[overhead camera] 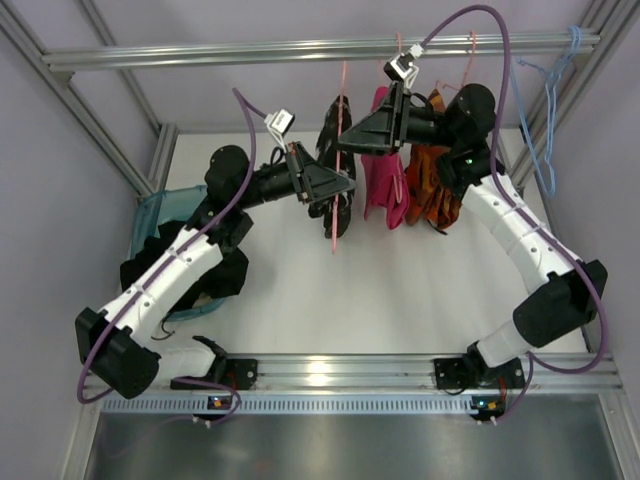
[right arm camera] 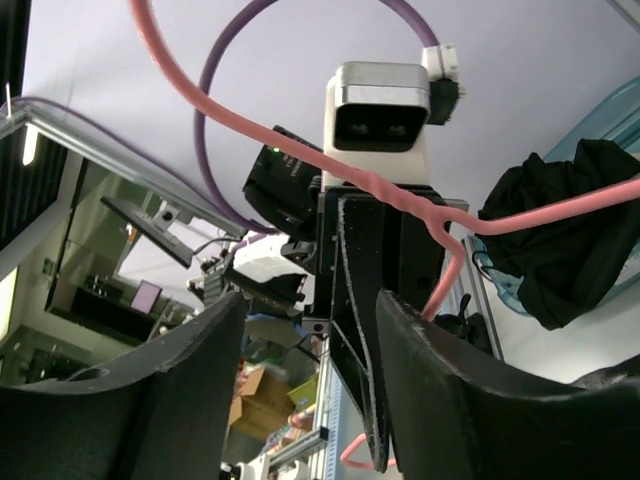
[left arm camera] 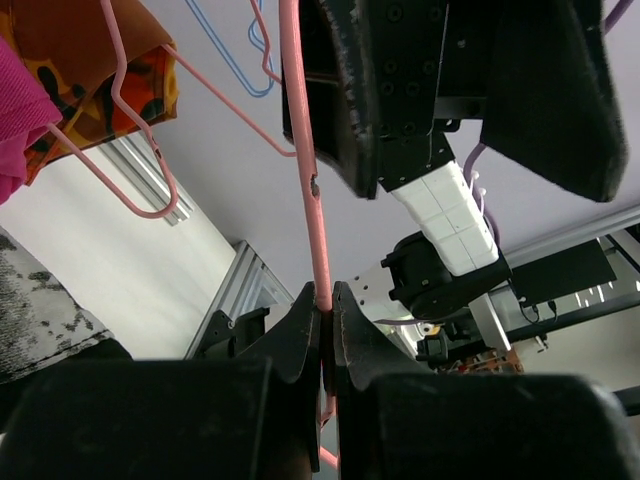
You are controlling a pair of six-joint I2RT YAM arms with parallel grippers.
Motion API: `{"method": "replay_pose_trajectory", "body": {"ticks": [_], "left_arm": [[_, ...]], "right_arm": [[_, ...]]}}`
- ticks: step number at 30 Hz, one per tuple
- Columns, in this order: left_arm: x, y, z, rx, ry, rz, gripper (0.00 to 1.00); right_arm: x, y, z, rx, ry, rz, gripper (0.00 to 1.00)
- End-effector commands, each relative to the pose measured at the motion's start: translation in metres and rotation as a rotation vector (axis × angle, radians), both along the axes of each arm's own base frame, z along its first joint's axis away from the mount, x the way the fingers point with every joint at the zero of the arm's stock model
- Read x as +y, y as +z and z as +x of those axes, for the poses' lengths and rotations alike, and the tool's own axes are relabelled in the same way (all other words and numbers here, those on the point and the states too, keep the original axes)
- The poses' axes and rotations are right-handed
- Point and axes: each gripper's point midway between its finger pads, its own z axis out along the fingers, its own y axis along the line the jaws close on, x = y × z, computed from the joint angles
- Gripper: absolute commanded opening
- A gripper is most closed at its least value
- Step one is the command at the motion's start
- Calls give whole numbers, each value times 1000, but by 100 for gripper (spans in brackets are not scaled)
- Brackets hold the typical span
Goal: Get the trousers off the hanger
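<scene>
The trousers (overhead camera: 335,125), black with white speckles, hang on the pale-pink hanger (overhead camera: 344,95) below the top rail. My left gripper (overhead camera: 340,190) is shut on the hanger's wire; in the left wrist view the wire (left arm camera: 305,180) runs down into the closed gripper (left arm camera: 322,305). A speckled edge of the trousers (left arm camera: 40,300) shows at the lower left there. My right gripper (overhead camera: 347,138) is open beside the trousers, just above the left gripper. In the right wrist view its gripper (right arm camera: 310,320) stands wide apart and empty, with the hanger wire (right arm camera: 290,140) crossing beyond it.
A magenta garment (overhead camera: 383,185) and an orange patterned one (overhead camera: 430,190) hang right of the trousers on pink hangers. Light-blue hangers (overhead camera: 545,110) hang at the far right. The aluminium rail (overhead camera: 250,50) spans the top. A teal basket (overhead camera: 150,215) with black clothes (overhead camera: 225,275) stands at the left.
</scene>
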Motion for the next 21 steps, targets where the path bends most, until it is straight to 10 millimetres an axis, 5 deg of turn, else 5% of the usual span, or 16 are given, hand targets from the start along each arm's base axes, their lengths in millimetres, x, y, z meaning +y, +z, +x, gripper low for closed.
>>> {"method": "replay_pose_trajectory", "body": {"ticks": [1, 6, 14, 21], "left_arm": [[21, 87, -25, -376, 34, -168, 0], [33, 87, -17, -341, 83, -178, 0], [37, 87, -22, -349, 83, -178, 0], [38, 83, -20, -336, 99, -178, 0]], "right_arm": [[3, 5, -7, -59, -28, 28, 55], [-1, -6, -1, -91, -138, 19, 40], [1, -6, 10, -65, -181, 47, 41], [24, -9, 24, -42, -156, 84, 43]]}}
